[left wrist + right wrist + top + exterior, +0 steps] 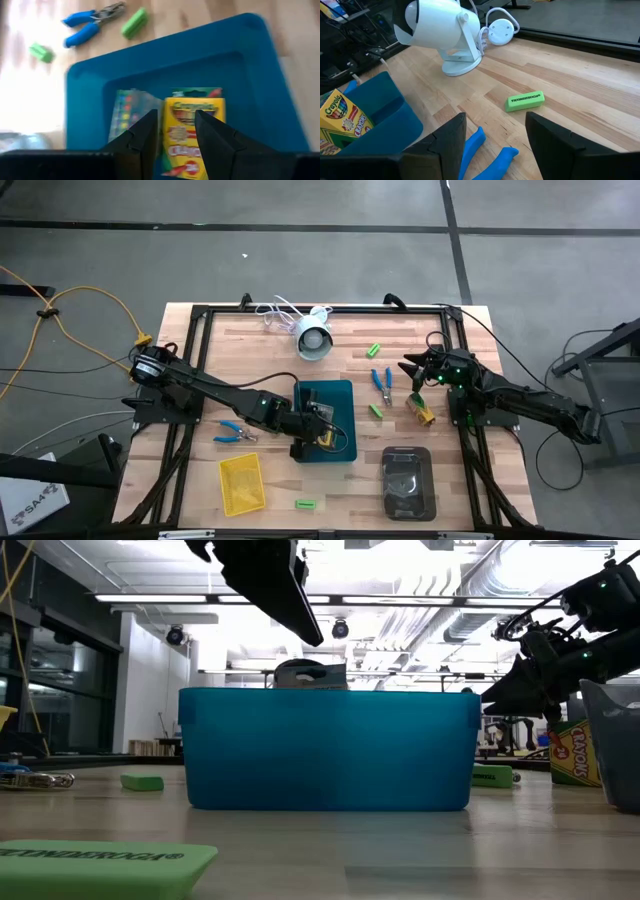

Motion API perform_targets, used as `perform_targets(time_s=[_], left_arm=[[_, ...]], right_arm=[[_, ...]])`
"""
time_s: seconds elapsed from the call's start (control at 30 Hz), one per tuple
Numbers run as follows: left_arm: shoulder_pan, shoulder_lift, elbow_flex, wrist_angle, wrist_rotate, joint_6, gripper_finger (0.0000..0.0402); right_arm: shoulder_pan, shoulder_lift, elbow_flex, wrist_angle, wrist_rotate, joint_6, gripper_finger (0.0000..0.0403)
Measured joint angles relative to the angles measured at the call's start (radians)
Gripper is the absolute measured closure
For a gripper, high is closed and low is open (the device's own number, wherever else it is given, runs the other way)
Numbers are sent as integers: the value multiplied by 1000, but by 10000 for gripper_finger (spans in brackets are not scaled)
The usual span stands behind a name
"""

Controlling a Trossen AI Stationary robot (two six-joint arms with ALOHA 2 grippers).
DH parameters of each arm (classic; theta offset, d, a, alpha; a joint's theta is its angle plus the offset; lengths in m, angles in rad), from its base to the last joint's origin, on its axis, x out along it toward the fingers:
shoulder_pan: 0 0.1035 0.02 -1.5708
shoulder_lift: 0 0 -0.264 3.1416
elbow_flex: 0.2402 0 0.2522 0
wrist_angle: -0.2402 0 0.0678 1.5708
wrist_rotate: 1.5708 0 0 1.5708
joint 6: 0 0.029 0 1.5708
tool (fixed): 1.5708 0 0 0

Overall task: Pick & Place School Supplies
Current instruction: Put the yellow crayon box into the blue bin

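Right now the left gripper (pixel 174 137) hangs over the teal tray (pixel 342 392) near the middle of the desk (pixel 270 350), its fingers parted well above a yellow crayon box (pixel 192 132) that lies flat in the tray beside a printed card. Nothing looks clamped between them, so I judge this to be the release step of placing that box.

Outward from there, one pair of blue-handled pliers (pixel 234 433) lies left of the tray, a yellow tray (pixel 242 485) sits nearer on the left, and a green eraser (pixel 305 504) lies at the near edge.

Across the desk, the right gripper (pixel 495 135) waits with fingers wide and empty, hovering to the right of the second blue-handled pliers (pixel 485 152). A second crayon box (pixel 422 408) lies just beside it on the right, a green eraser (pixel 525 100) farther off, the white round device (pixel 442 32) at the far side, and a dark grey tray (pixel 407 480) near right.

Next, the left arm probably needs to lift straight up clear of the tray wall, then go for another loose item.
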Motion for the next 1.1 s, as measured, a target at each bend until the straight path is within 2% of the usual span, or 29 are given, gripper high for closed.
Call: perform_targets(time_s=[0.1, 0.3, 0.63, 0.8, 0.93, 1.1], left_arm=[[0, 0, 0, 0, -11, -9, 277], [0, -3, 1, 2, -189, 71, 277], [43, 15, 18, 5, -212, 171, 277], [73, 57, 18, 16, -273, 184, 277], [89, 84, 18, 20, -258, 174, 277], [89, 84, 18, 20, -127, 108, 277]], right_arm=[[0, 0, 0, 0, 0, 0, 206], [0, 0, 0, 0, 0, 0, 206], [0, 0, 0, 0, 0, 0, 206], [0, 0, 0, 0, 0, 0, 206], [0, 0, 0, 0, 0, 0, 206], [0, 0, 0, 0, 0, 0, 206]])
